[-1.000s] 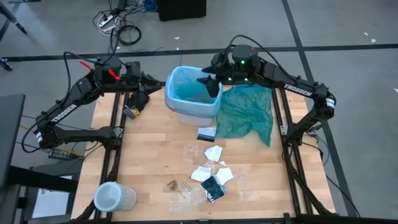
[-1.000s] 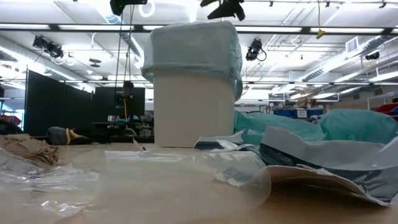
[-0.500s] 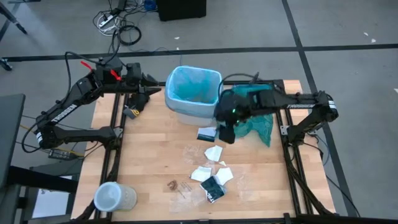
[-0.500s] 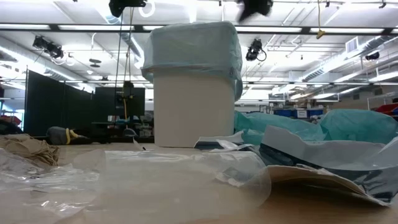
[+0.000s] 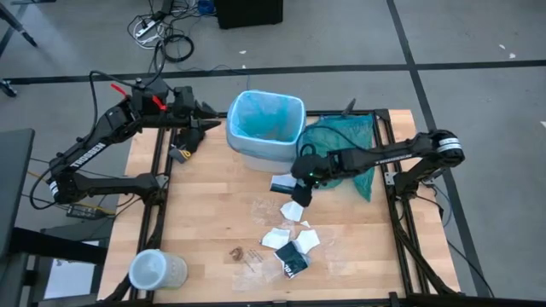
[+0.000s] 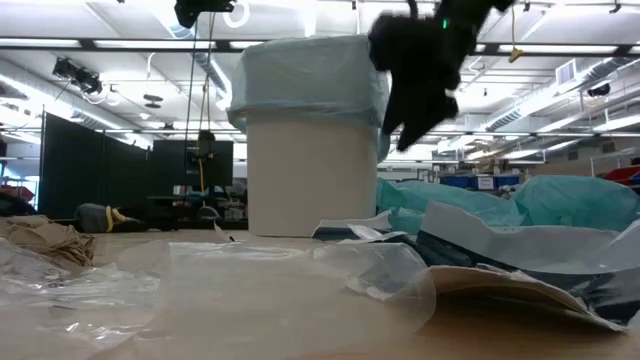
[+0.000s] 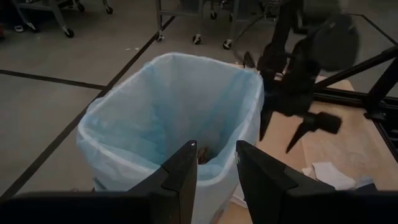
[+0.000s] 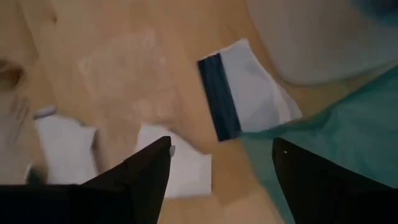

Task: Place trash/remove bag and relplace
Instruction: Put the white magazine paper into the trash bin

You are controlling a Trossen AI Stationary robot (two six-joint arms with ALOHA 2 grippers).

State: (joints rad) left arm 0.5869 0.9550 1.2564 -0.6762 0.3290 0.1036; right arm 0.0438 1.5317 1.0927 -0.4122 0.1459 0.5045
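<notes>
Right gripper (image 5: 301, 189) above the trash (image 5: 290, 236) on the table (image 5: 205, 213), jaws wide, empty. Left gripper (image 5: 212, 125) just beside the bin (image 5: 264, 128), jaws narrowly apart, holding nothing. Bag (image 5: 260, 119) lining the bin, folded over its rim. Teal bag (image 5: 345, 158) beside the bin.

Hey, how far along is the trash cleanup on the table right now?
Done: the bin is lined with the blue bag, with something small already at its bottom. In hand: nothing; the open right tool hangs over white paper scraps. Left: the scraps, the dark wrapper and swapping the bag.
</notes>
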